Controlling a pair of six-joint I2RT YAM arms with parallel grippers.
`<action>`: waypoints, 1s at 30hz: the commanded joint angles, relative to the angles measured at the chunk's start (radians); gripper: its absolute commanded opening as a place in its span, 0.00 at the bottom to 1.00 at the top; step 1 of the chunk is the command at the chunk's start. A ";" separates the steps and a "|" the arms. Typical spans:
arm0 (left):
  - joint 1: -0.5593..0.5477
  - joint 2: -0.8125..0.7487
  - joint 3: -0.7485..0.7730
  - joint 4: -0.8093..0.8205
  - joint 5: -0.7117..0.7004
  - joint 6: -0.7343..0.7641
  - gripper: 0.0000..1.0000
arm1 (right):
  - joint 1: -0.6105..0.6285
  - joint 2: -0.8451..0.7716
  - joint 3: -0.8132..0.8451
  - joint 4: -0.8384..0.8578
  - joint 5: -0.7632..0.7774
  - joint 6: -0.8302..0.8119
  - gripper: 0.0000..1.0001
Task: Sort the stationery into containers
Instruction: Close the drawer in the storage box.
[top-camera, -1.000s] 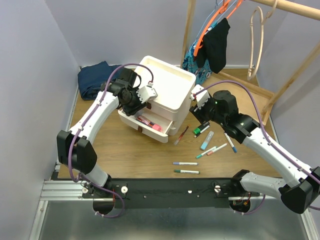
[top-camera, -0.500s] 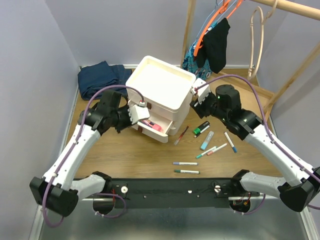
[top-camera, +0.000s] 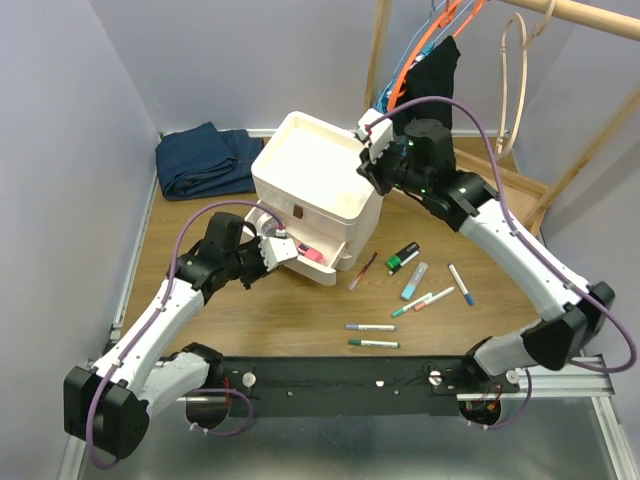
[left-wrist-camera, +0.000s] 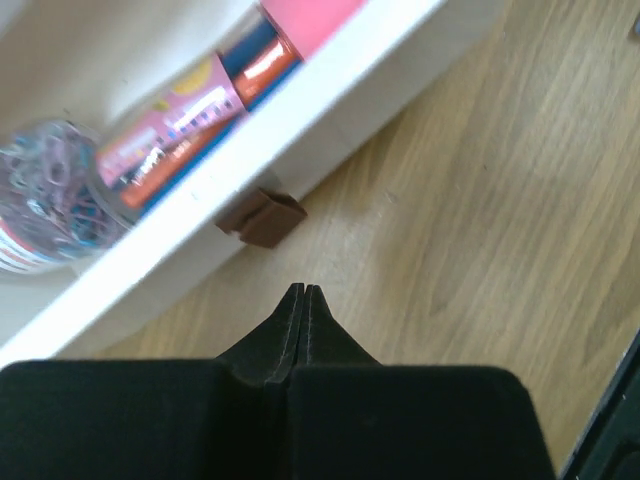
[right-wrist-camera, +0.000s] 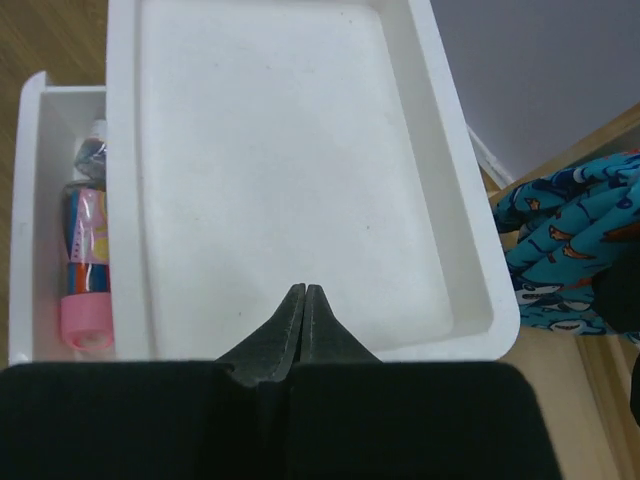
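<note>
The white drawer stack (top-camera: 330, 205) has its bottom drawer (top-camera: 322, 268) pulled open, with a pink pack (top-camera: 310, 255) inside. My left gripper (top-camera: 280, 250) is shut and empty just in front of that drawer; in the left wrist view its tips (left-wrist-camera: 303, 292) sit just short of the brown handle (left-wrist-camera: 260, 217). My right gripper (top-camera: 366, 165) is shut and empty over the stack's tray top (right-wrist-camera: 290, 150). On the table lie a red pen (top-camera: 362, 271), a black-green marker (top-camera: 403, 257), a blue-capped bottle (top-camera: 414, 281) and several white markers (top-camera: 370, 327).
A folded navy cloth (top-camera: 200, 160) lies at the back left. A wooden rack (top-camera: 520, 180) with hangers, a black garment (top-camera: 435, 85) and a blue patterned cloth (right-wrist-camera: 570, 240) stands behind and to the right of the stack. A jar of clips (left-wrist-camera: 50, 190) sits in the open drawer.
My left arm has swung down from beside the stack to in front of the open drawer. My right arm has lifted from near the black-green marker to over the stack's top.
</note>
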 joint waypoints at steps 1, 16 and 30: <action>-0.004 -0.001 0.029 0.118 0.102 -0.055 0.00 | 0.001 0.098 0.083 0.002 0.003 0.038 0.01; -0.006 0.157 0.013 0.379 0.161 -0.181 0.00 | 0.007 0.183 0.046 0.011 0.002 0.064 0.01; -0.009 0.289 0.109 0.557 0.090 -0.228 0.00 | 0.011 0.178 -0.040 0.013 -0.021 0.080 0.01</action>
